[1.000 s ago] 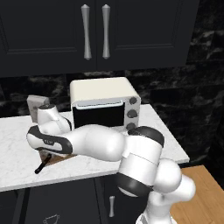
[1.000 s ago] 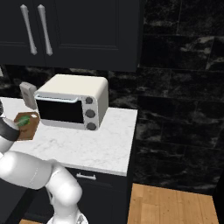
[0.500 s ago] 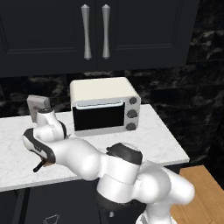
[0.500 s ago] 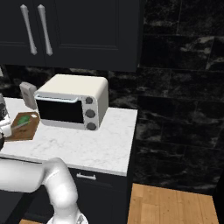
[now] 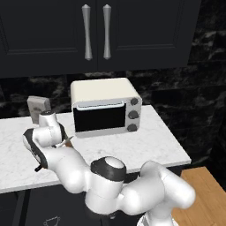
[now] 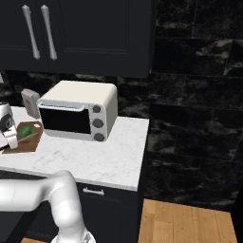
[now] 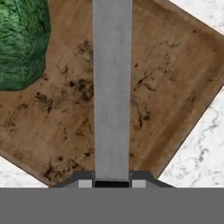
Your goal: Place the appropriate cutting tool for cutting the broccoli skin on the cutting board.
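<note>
In the hand view the knife's grey blade [image 7: 112, 87] runs straight up the middle, over the dark-brown cutting board [image 7: 175, 87]. The gripper [image 7: 111, 181] is shut on the knife where blade meets black handle, one fingertip [image 7: 83, 180] on each side. The green broccoli [image 7: 19, 43] sits on the board just left of the blade. From the right base view the gripper [image 6: 10, 140] hangs at the near left end of the board [image 6: 29, 141], beside the broccoli [image 6: 26, 129]. In the left base view the arm hides most of the board [image 5: 68, 142]; the handle's dark end [image 5: 39, 167] pokes out near the counter front.
A cream toaster oven [image 5: 106, 106] stands on the white marble counter [image 5: 145, 145] right of the board. A grey upright box [image 5: 39, 108] stands against the back wall behind the board. Dark cabinets hang overhead. The counter front edge is close to the board.
The arm's elbow has swung down and forward, low over the counter front. The hand has stayed over the board with the knife, shifting slightly left.
</note>
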Motion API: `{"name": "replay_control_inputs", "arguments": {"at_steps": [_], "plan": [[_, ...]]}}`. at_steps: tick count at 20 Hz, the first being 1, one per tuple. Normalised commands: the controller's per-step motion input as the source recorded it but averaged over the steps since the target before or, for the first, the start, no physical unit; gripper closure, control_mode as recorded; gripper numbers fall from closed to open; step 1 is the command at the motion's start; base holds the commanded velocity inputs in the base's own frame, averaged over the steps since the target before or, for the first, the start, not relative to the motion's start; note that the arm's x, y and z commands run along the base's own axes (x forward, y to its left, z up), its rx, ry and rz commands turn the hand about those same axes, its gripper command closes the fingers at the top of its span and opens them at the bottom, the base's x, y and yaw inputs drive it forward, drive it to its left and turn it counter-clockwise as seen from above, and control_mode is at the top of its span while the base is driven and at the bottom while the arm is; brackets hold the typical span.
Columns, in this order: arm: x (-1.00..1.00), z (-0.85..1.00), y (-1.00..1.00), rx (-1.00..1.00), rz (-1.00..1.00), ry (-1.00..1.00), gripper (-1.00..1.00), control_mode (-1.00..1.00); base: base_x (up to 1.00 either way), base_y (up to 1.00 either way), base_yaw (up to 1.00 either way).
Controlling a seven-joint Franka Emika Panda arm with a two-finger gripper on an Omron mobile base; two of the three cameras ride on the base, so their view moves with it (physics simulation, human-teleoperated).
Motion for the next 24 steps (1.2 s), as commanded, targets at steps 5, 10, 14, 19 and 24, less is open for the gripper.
{"name": "replay_control_inputs", "arguments": {"at_steps": [5,10,14,19,24], "plan": [[-0.06,-0.51,-0.06,0.05,0.0,-0.07,-1.0,-1.0,0.0,0.0,0.0],[-0.03,-0.27,-0.1,0.13,0.0,-0.11,-1.0,-1.0,0.0,0.0,0.0],[-0.08,0.01,-0.21,0.16,0.0,-0.16,-1.0,-1.0,0.0,0.0,0.0],[-0.49,0.34,-0.41,0.1,0.0,-0.15,-1.0,-1.0,0.0,0.0,0.0],[-0.55,0.62,-0.5,0.05,-0.04,-0.03,-1.0,-1.0,0.0,0.0,0.0]]}}
